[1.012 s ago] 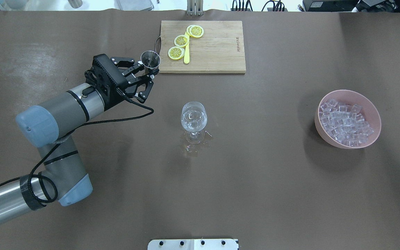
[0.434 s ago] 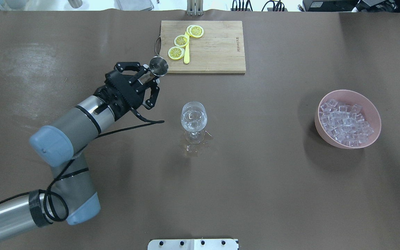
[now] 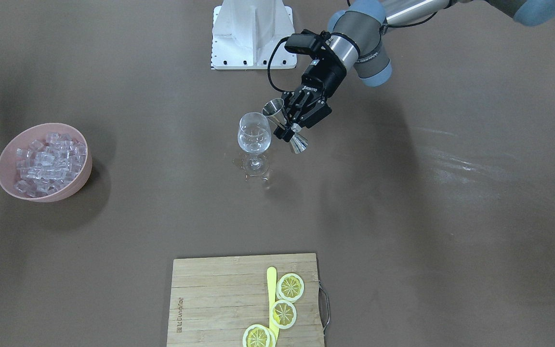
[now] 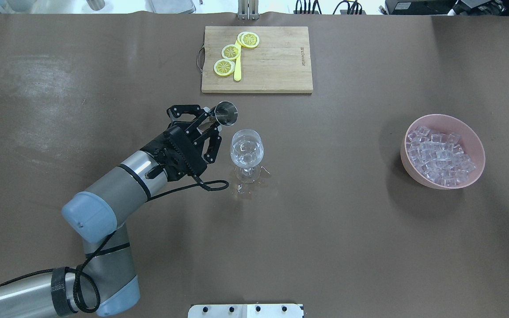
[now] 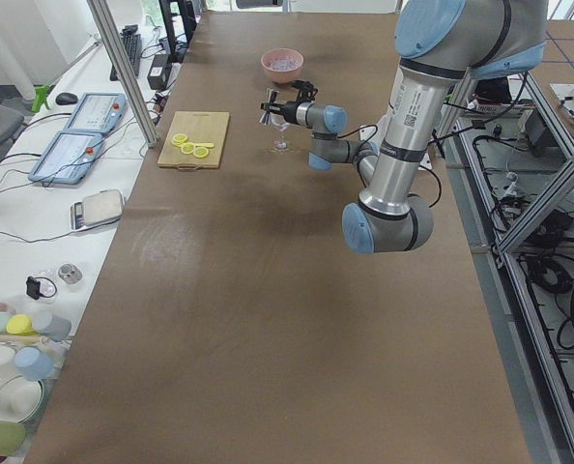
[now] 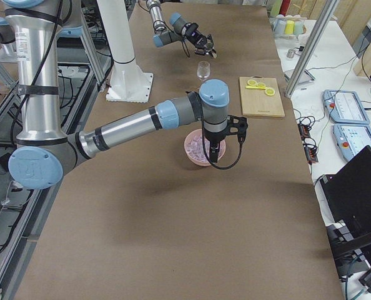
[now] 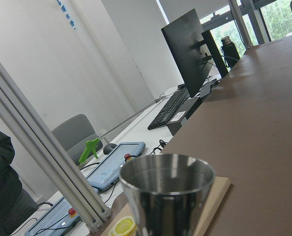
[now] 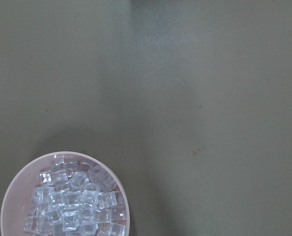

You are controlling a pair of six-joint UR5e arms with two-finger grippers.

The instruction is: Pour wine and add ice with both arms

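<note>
the surface [image 4: 104,247] is one wide brown sheet, dull for the most part, with a pale sheen on the far part of the robot's left side. a glass [image 4: 246,152] stands upright about in the middle, and small glinting marks [image 4: 242,190] lie round its foot; wet or only light, i cannot tell. well off to the robot's right, about level with the glass, sits a pink bowl [image 4: 457,123]. a wooden board [image 4: 276,66] lies flat towards the far edge, beyond the glass. a white base block [image 3: 253,33] sits at the robot's edge.
</note>
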